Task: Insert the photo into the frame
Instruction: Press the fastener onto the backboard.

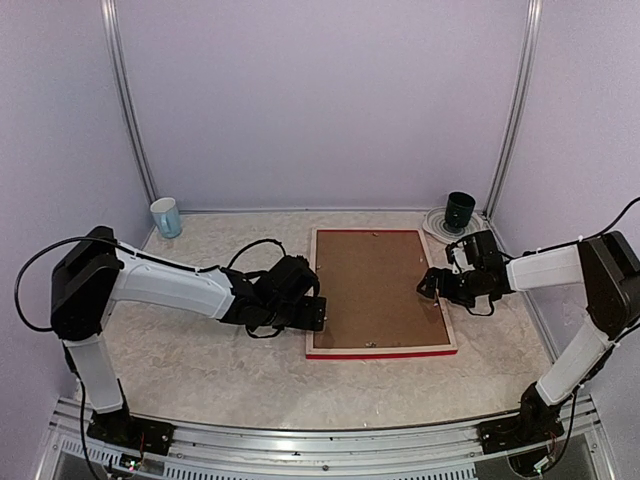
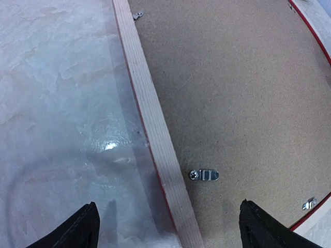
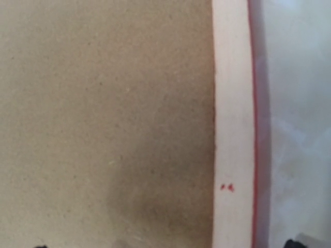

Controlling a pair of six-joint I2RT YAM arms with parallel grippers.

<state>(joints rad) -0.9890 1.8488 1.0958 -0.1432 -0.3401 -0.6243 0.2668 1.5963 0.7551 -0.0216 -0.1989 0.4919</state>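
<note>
The frame [image 1: 381,350] lies face down in the middle of the table, pale wood back up, with red edges. A plain brown backing board [image 1: 375,285] fills it. The photo is hidden. My left gripper [image 1: 318,312] is at the frame's left rail near the front corner. In the left wrist view this gripper [image 2: 170,230] is open, its fingertips [image 2: 85,227] straddling the rail [image 2: 150,103] and a small metal clip [image 2: 204,175]. My right gripper [image 1: 432,285] hovers over the right rail [image 3: 232,103] and board [image 3: 103,103]. It [image 3: 168,246] is open and holds nothing.
A blue-and-white cup [image 1: 166,216] stands at the back left. A dark green cup [image 1: 460,210] sits on a plate [image 1: 436,226] at the back right. The bare glossy table top shows just left of the frame's rail. Enclosure walls ring the table.
</note>
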